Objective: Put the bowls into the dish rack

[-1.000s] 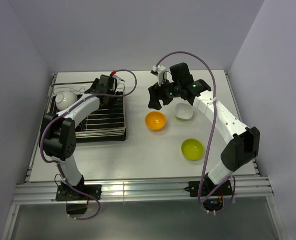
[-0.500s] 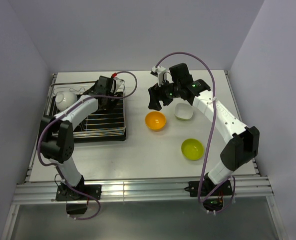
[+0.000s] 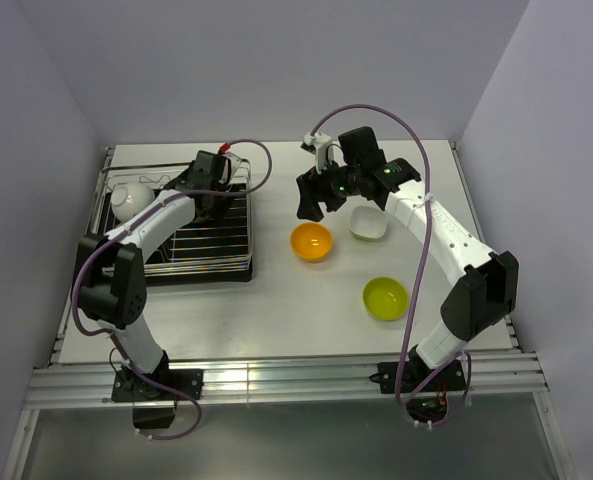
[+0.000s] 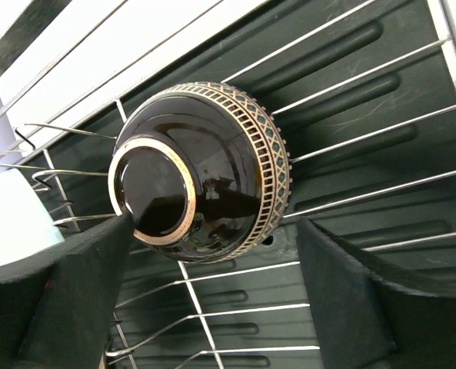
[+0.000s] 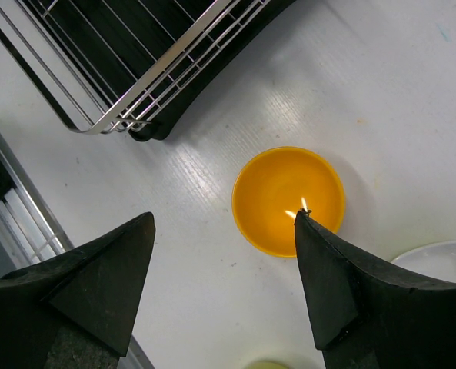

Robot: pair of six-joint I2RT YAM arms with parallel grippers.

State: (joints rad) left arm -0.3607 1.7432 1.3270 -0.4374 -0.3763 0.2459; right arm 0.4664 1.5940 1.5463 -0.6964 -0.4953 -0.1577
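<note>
The dish rack [image 3: 191, 240] stands at the left of the table. A white bowl [image 3: 131, 198] leans in its far left corner. My left gripper [image 3: 208, 200] hangs open over the rack's back. In the left wrist view the black bowl [image 4: 204, 173] lies on its side among the wires of the rack [image 4: 366, 146], foot ring towards the camera, between my open fingers [image 4: 351, 300]. My right gripper [image 3: 316, 205] is open and empty above the table, just behind the orange bowl [image 3: 312, 241], which also shows in the right wrist view [image 5: 287, 200]. A second white bowl [image 3: 369, 224] and the lime bowl [image 3: 386, 297] sit on the table.
The rack's near right corner [image 5: 158, 84] shows at the top of the right wrist view, with the white bowl's rim [image 5: 439, 265] at the right edge. Grey walls close in the table on three sides. Cables loop above both wrists.
My left arm has swung slightly to the left over the rack. The right arm and the bowls on the table have hardly moved.
</note>
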